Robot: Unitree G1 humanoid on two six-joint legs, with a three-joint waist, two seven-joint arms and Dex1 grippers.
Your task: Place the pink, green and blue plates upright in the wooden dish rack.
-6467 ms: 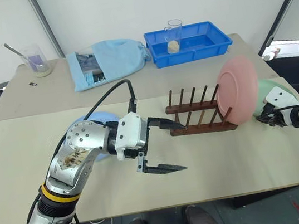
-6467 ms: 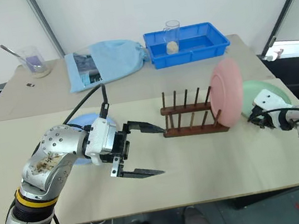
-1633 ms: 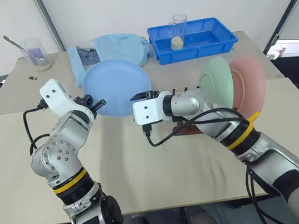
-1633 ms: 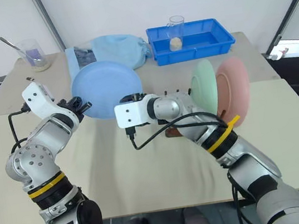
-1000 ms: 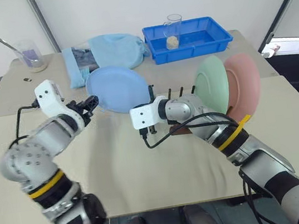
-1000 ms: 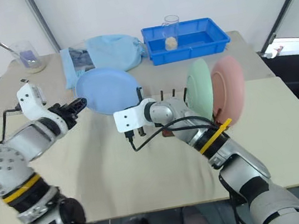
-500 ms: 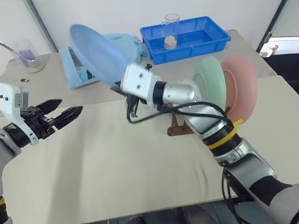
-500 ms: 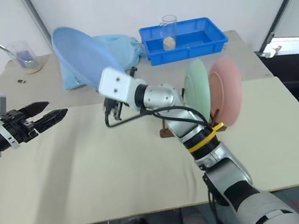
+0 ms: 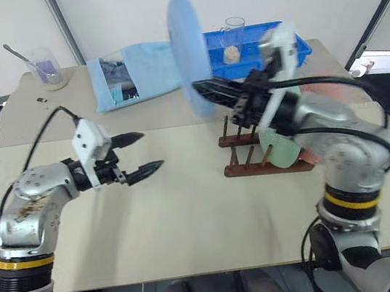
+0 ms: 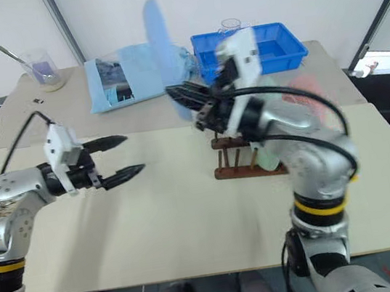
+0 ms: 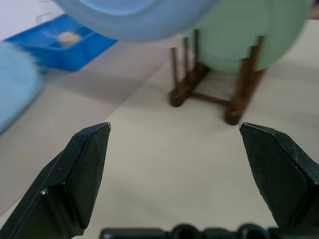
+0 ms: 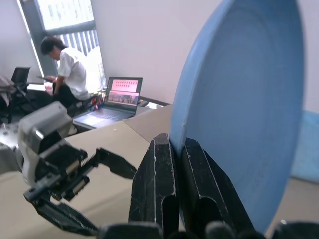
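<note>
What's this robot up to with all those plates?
It is loading plastic plates into a small dark wooden dish rack on the beige table. The right gripper is shut on the rim of the round light blue plate, holding it upright in the air above the table. The mint green plate already stands in the rack. The left gripper hovers over the table with its fingers open and nothing in them.
</note>
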